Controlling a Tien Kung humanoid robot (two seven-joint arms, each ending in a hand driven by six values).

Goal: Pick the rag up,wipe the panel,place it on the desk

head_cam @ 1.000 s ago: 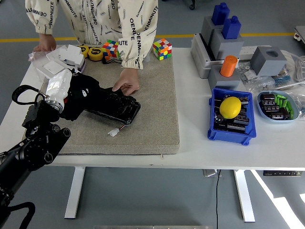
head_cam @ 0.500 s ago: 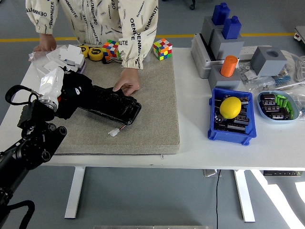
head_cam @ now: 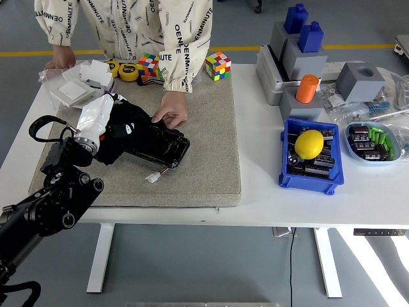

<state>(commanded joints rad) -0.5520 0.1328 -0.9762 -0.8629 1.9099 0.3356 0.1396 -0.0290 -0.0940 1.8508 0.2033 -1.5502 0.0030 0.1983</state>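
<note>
Head view, looking down on a white worktop (head_cam: 255,198) with a large grey felt mat (head_cam: 198,160) covering its left half. On the mat lies a black panel (head_cam: 160,142), long and flat, angled from upper left to lower right, with a small white connector (head_cam: 152,178) on a wire just beside its lower edge. The robot's left hand (head_cam: 105,128), white-backed with dark fingers, presses a black rag (head_cam: 131,125) onto the panel's left end, fingers curled over the cloth. A person standing at the far side rests one hand (head_cam: 169,115) on the panel's upper edge and the other hand (head_cam: 61,61) on the worktop's far left corner. To the right sits a blue bin (head_cam: 291,176) holding a yellow lemon (head_cam: 308,143).
</note>
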